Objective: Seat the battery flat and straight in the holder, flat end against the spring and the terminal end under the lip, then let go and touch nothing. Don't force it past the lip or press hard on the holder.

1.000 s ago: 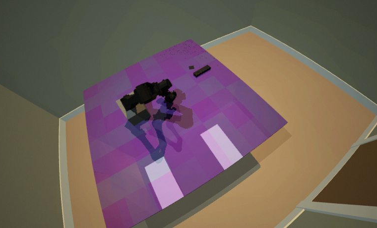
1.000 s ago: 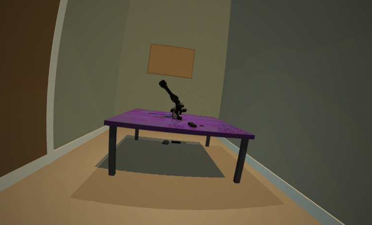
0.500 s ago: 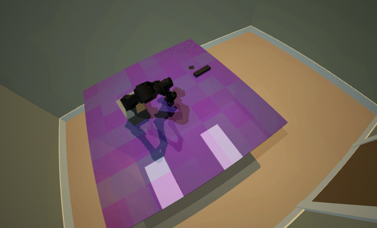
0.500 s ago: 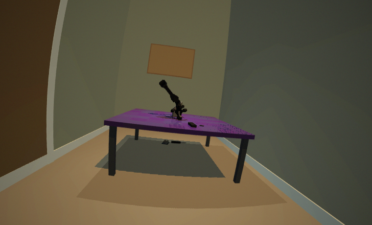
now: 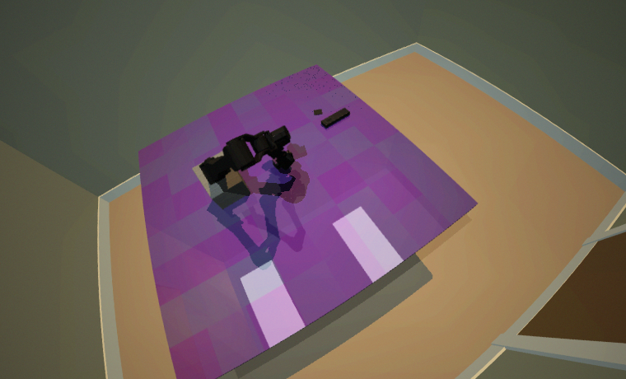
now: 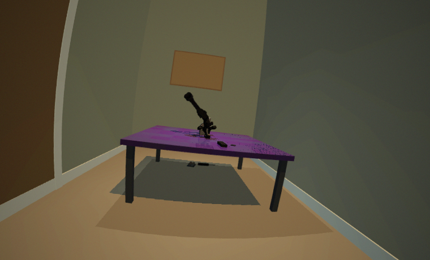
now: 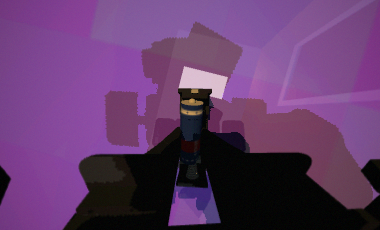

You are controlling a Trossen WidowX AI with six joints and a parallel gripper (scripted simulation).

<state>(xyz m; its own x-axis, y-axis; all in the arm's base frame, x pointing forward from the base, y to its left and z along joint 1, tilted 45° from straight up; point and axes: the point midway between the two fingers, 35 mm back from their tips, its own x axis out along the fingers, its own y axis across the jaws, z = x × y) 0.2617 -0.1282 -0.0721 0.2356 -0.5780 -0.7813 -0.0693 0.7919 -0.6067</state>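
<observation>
The battery (image 7: 191,127), blue with a red band and a cream terminal end, lies lengthwise over the dark holder (image 7: 203,93) in the wrist view. Its terminal end is at the top beside the lip wall and looks raised, with its end face showing. The flat end is lower, near the spring (image 7: 192,172), which shows uncovered; whether they touch is unclear. My gripper (image 7: 190,130) (image 5: 285,163) (image 6: 207,136) is shut on the battery, with fingers on both sides. The fingers hide part of the holder's sides. The top and exterior views are too small to show the battery.
A long dark block (image 5: 335,117) (image 6: 222,143) and a small dark piece (image 5: 317,112) (image 6: 233,145) lie on the purple table (image 5: 315,188) (image 6: 165,142), away from the arm. Arm shadows and bright light patches fall across the table top.
</observation>
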